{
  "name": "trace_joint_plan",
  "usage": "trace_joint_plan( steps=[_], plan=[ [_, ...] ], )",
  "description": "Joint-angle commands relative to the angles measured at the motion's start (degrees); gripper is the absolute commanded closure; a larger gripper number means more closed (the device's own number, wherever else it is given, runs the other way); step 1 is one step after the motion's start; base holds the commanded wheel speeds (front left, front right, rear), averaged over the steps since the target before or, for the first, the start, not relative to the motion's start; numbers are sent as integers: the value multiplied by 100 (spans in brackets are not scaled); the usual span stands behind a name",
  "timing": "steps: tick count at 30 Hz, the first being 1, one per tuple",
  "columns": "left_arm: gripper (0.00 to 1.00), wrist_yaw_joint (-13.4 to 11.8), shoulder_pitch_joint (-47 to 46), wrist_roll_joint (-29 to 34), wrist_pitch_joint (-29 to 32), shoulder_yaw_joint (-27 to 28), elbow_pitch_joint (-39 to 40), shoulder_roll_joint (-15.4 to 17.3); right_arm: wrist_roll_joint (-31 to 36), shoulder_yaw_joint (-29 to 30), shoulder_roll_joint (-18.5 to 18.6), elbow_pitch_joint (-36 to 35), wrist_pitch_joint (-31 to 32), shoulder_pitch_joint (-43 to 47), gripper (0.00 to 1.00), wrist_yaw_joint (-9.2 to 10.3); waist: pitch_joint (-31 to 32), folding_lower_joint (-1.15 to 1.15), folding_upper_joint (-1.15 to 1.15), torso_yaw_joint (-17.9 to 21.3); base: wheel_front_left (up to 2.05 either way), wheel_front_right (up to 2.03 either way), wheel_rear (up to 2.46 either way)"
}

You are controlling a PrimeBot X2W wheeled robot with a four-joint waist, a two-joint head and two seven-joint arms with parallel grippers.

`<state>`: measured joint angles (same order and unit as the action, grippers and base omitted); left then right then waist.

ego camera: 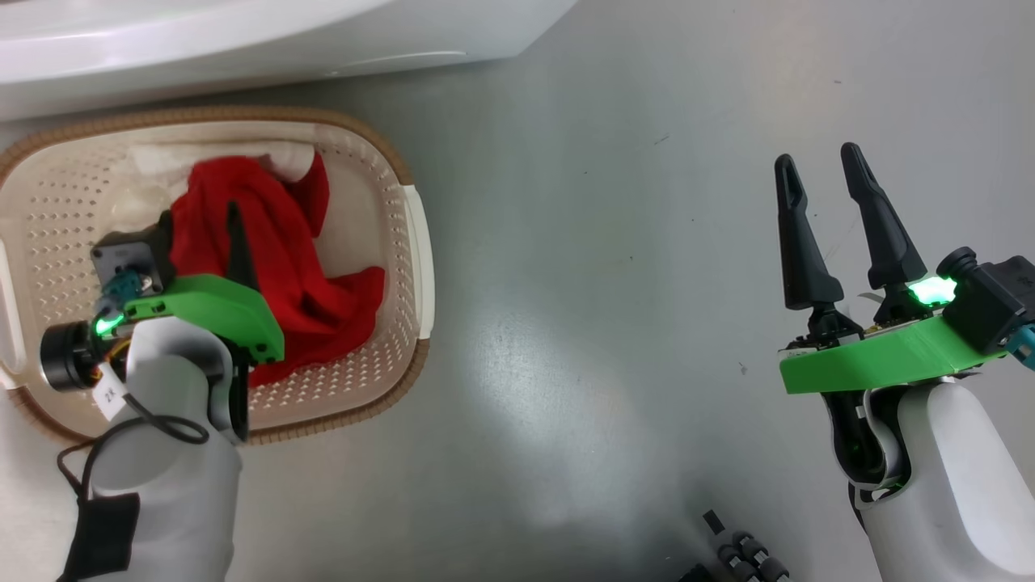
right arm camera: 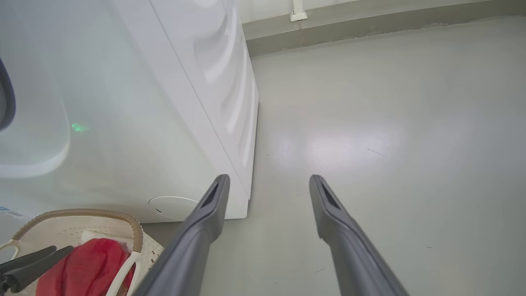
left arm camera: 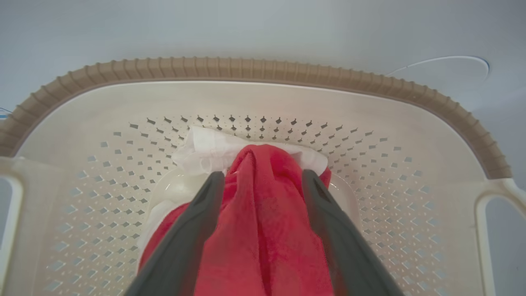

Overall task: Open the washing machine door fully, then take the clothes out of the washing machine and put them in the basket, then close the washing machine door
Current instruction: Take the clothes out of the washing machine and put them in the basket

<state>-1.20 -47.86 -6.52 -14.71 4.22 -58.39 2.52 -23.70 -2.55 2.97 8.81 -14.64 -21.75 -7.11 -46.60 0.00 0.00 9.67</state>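
The cream basket (ego camera: 404, 170) with its brown rim stands on the floor in front of the white washing machine (ego camera: 242, 32). Red clothes (ego camera: 299, 267) lie piled inside it. My left gripper (ego camera: 218, 218) hangs over the pile. In the left wrist view its jaws (left arm camera: 263, 176) stand open, with the red clothes (left arm camera: 263, 230) bulging up between the fingers and a white cloth piece (left arm camera: 205, 148) behind. My right gripper (ego camera: 818, 158) is open and empty over bare floor, far right of the basket. A dark curved edge at the right wrist view's left border may be the door; I cannot tell.
The washing machine's side wall (right arm camera: 164, 102) rises close to the left of my right gripper (right arm camera: 267, 179). Grey floor (ego camera: 606, 323) stretches between the basket (right arm camera: 82, 213) and the right arm. A dark part of my base (ego camera: 744, 558) shows at the bottom. A skirting (right arm camera: 370, 24) runs far behind.
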Motion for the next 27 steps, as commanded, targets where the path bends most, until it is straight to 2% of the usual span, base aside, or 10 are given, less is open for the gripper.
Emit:
trace_joint_plan(
  steps=[1, 10, 27],
  plan=[
    [0, 14, 115, 68, -29, 142, 36, 156, -32, -79, -8, -113, -36, 51, 0, -37, 8, 0, 0, -8, 0, 0, 0],
    [0, 64, 284, 29, -29, 228, 304, 119, -11, -63, -9, -44, -36, 79, 0, -37, 280, 0, 0, -69, 0, 0, 0],
    [0, 214, 1370, 117, -29, 385, 2187, 45, 78, -127, -9, 191, -36, 430, 0, -37, 1579, 0, 0, -142, 0, 0, 0]
  ],
)
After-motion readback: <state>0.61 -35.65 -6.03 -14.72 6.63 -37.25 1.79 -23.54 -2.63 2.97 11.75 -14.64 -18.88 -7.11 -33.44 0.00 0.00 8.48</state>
